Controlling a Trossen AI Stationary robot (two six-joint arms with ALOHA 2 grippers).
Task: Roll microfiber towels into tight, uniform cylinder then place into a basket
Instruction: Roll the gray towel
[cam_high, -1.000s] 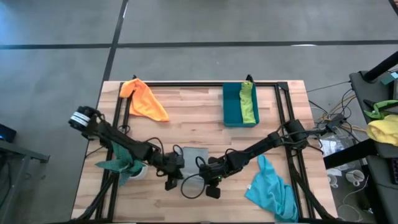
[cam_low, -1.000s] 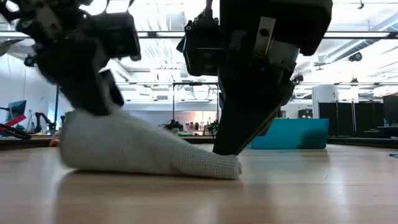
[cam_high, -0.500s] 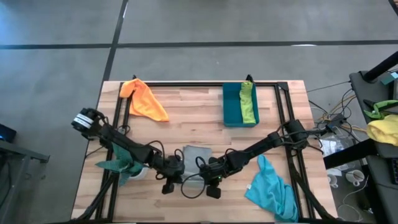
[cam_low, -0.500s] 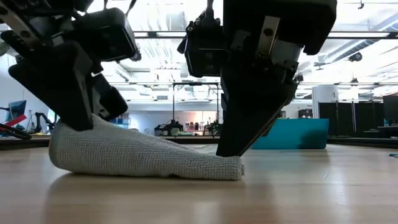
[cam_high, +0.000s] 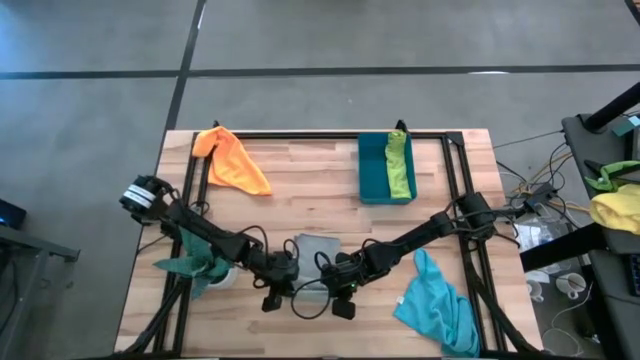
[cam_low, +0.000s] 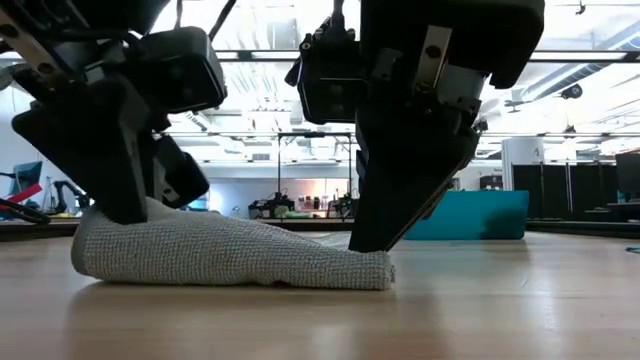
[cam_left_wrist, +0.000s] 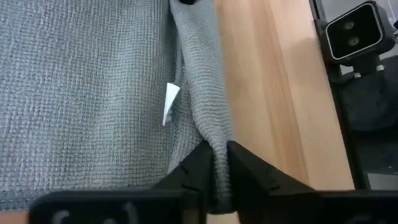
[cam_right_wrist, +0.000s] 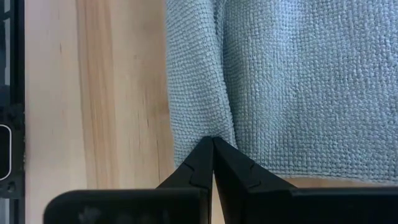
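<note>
My left gripper (cam_left_wrist: 216, 163) and right gripper (cam_right_wrist: 213, 157) are each pinching the rolled near edge of the grey towel (cam_high: 312, 250), lying at the table's (cam_high: 300, 180) front centre, well apart from the basket (cam_high: 376, 168).

five towels (cam_high: 312, 248) on the table, one basket (cam_high: 374, 168), one white bowl, two pincers (cam_high: 280, 297)

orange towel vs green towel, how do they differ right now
The orange towel lies spread loose on the bare table near its far left corner; the green towel sits inside the basket. The orange one is wide and rumpled; the green one is a narrow, compact strip. Neither pincer touches either.
</note>
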